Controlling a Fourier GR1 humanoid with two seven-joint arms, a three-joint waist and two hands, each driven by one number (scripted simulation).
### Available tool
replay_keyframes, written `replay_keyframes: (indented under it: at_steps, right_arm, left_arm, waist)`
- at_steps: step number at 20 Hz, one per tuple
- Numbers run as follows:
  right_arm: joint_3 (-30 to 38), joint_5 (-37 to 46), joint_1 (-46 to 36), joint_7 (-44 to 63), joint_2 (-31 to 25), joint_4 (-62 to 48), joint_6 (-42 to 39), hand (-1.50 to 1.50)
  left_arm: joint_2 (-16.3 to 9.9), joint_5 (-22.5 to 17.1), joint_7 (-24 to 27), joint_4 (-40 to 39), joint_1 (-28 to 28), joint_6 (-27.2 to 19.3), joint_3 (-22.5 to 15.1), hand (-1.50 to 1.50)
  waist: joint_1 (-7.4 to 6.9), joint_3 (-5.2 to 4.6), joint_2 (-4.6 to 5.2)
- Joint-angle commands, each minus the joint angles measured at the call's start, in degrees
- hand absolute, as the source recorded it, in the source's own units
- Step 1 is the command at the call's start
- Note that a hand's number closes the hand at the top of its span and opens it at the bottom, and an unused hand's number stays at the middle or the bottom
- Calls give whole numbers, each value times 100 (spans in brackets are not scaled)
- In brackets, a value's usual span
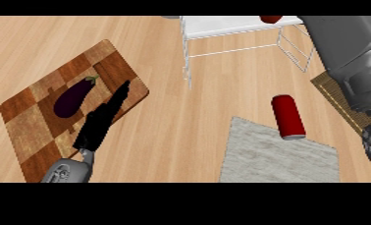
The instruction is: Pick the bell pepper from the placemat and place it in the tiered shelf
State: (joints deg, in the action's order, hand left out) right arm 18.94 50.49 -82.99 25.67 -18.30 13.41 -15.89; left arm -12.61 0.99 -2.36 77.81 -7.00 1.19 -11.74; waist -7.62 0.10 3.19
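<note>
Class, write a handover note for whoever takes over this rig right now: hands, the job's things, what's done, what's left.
Left hand: open, over the board, beside the eggplant.
Right hand: out of view; its forearm reaches towards the shelf.
Placemat: no pepper on it; a can lies across the grey mat's far edge.
Red thing at the shelf's top, cut off: likely the pepper.
Left: confirm the placing, pull back.

L hand (101,121) comes up from the bottom left edge on its grey wrist. Its black fingers are straight, close together, pointing up and a bit to the right. R arm (346,57) is big and grey at the far right edge; R hand can't be seen.
</note>
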Motion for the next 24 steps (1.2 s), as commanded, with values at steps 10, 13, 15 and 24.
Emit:
replay_keyframes:
  at_steps: [10,13,15,24]
  right_arm:
    - [1957,-1724,-32,386,329,83,2023,-150]
    - [1937,-1607,210,42,190,238,2741,-150]
    - [1877,-1481,131,91,20,313,3121,-150]
    - [1637,-939,56,586,-1558,186,3402,-150]
  left_arm:
    - [-33,-25,10,-127,9,96,42,0]
    - [63,5,-61,71,37,20,-38,0]
    - [-76,27,-186,3,-126,26,84,0]
    - [-190,-196,-120,-11,144,89,363,0]
  waist:
    - [-15,-10,-1]
    - [-32,-4,4]
    - [74,-7,-27]
    - [326,-12,-149]
